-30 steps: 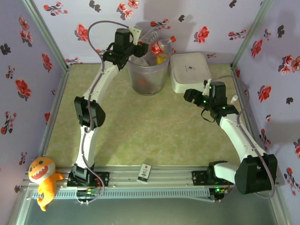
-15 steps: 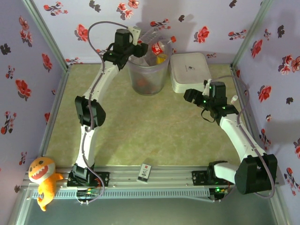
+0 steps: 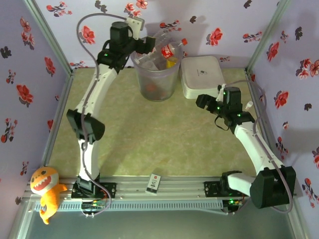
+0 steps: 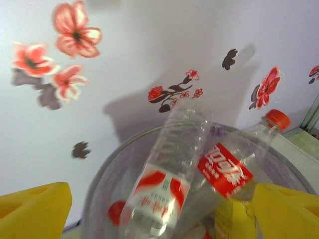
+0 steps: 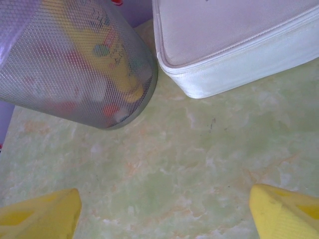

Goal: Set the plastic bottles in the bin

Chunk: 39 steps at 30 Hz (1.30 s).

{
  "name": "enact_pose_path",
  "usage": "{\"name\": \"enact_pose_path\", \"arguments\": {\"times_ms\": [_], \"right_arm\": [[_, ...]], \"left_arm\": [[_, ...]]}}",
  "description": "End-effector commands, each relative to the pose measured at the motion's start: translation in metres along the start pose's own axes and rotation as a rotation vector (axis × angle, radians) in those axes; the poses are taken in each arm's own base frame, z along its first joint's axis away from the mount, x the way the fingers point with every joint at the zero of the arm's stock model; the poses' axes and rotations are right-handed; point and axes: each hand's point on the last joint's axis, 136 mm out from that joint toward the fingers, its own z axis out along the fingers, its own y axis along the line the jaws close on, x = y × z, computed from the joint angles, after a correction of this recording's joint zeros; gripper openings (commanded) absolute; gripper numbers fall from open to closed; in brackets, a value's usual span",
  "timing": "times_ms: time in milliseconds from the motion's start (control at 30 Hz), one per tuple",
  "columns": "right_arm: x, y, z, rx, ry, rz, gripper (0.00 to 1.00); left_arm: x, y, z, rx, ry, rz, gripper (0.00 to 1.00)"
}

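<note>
clear thin plastic: the bottles lean crammed in the bin, likely light, crushable, slick; best pinched at the ribbed middle. left gripper spread by its rim, right gripper spread over the bench.

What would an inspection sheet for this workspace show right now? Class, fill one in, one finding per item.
Surface: green marbled table, no spills seen.
Job's things: bin upright at the back; clear bottles lean out over its rim; yellow bottle shows through its wall.
Clutter: white lidded box beside the bin; card on the front rail; orange plush toy at the near left corner.
End effectors: left end effector open above the bin; right end effector open, holding nothing.
Cables: grey cable loops off the left arm; second cable along the right arm.
Surroundings: floral-print walls.
</note>
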Motion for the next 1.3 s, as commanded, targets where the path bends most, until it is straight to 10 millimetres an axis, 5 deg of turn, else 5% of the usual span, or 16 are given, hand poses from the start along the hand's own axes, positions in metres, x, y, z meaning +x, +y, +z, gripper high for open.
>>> {"name": "enact_pose_path", "arguments": {"times_ms": [0, 167, 400, 700, 800, 1267], "right_arm": [[-0.011, 0.002, -0.014, 0.031, -0.044, -0.070, 0.90], [-0.013, -0.007, -0.020, 0.083, -0.078, -0.143, 0.99], [-0.020, -0.047, -0.027, 0.264, -0.226, -0.159, 0.99], [0.004, -0.112, -0.028, 0.529, -0.299, -0.196, 0.99], [0.012, -0.124, -0.025, 0.566, -0.322, -0.203, 0.99], [0.031, -0.152, -0.010, 0.636, -0.344, -0.253, 0.99]], "left_arm": [[0.005, 0.022, -0.046, -0.121, -0.006, 0.016, 0.95], [0.068, 0.050, -0.113, -0.280, 0.029, -0.106, 0.96], [0.204, 0.099, -0.188, -0.539, 0.153, -0.288, 1.00], [0.319, 0.133, -0.217, -0.727, 0.182, -0.331, 1.00], [0.337, 0.137, -0.217, -0.759, 0.217, -0.320, 1.00], [0.328, 0.144, -0.203, -0.743, 0.177, -0.180, 1.00]]}}
